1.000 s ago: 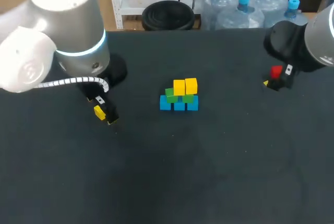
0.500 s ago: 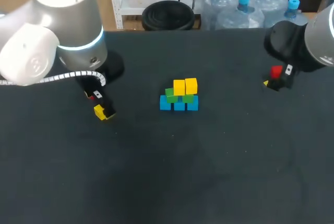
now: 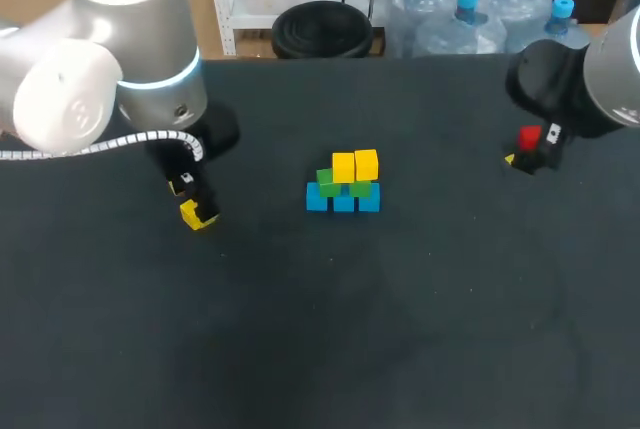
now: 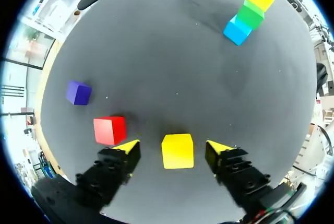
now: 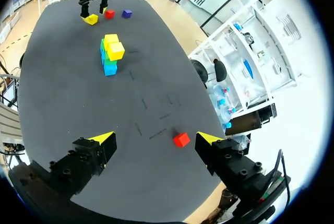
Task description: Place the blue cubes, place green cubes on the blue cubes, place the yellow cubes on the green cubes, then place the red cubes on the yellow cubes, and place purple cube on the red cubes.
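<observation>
In the middle of the table stands the stack (image 3: 343, 184): three blue cubes, two green ones on them and two yellow ones on top; it also shows as the stack (image 4: 249, 9) and the stack (image 5: 110, 51). A loose yellow cube (image 4: 177, 151) lies on the table between the fingers of my left gripper (image 4: 173, 148), which is open, with a gap on each side of the cube. In the head view the left gripper (image 3: 198, 207) is down around that yellow cube (image 3: 191, 215). Beside it lie a red cube (image 4: 109, 130) and a purple cube (image 4: 78, 92). My right gripper (image 5: 154, 138) hangs open high above another red cube (image 5: 181, 139).
The second red cube (image 3: 530, 137) lies at the right, near the table's far edge, under my right gripper (image 3: 528, 154). My left arm's big joints hide the red and purple cubes in the head view. The black tabletop (image 3: 400, 329) stretches wide in front of the stack.
My left gripper has shifted a little toward the back of the table and now stands around the loose yellow cube. The right arm and the stack have not moved.
</observation>
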Available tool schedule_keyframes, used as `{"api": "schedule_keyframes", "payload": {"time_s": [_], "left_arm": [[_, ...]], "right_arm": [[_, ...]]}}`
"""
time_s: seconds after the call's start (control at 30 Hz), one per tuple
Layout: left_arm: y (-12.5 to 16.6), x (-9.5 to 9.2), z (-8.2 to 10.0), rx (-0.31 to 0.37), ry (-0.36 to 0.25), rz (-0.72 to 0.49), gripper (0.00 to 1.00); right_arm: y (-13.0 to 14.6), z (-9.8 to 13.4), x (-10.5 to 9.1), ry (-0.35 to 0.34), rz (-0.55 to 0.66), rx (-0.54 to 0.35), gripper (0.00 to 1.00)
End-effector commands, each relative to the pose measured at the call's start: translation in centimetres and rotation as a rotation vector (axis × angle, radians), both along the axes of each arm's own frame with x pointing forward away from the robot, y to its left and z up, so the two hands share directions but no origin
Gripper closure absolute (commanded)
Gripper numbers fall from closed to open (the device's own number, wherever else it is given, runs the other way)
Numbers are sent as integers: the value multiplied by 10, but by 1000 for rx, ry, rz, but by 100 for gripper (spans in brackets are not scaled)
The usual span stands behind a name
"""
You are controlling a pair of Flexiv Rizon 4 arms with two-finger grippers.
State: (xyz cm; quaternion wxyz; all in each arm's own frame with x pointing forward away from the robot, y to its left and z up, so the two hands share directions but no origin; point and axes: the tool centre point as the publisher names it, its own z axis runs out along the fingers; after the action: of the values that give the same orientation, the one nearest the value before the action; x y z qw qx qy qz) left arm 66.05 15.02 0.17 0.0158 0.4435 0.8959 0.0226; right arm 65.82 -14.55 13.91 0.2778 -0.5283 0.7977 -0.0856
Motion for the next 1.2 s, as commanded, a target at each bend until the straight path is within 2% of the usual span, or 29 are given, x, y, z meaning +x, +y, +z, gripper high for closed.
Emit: {"api": "schedule_keyframes", "payload": {"time_s": [0.03,0.27,0.53,1.0,1.2], "left_arm": [[-3,2,-2,9,17,-6,100],[-6,-4,0,21,22,-17,100],[-18,-13,19,37,30,-94,100],[-68,-34,75,13,-16,-453,100],[-88,-34,89,10,-34,-592,100]], "right_arm": [[0,-1,-2,-9,-3,1,0],[0,-1,-2,-9,-3,1,0],[0,-1,-2,-9,-3,1,0],[0,-1,-2,-9,-3,1,0],[0,-1,-2,-9,-3,1,0]]}}
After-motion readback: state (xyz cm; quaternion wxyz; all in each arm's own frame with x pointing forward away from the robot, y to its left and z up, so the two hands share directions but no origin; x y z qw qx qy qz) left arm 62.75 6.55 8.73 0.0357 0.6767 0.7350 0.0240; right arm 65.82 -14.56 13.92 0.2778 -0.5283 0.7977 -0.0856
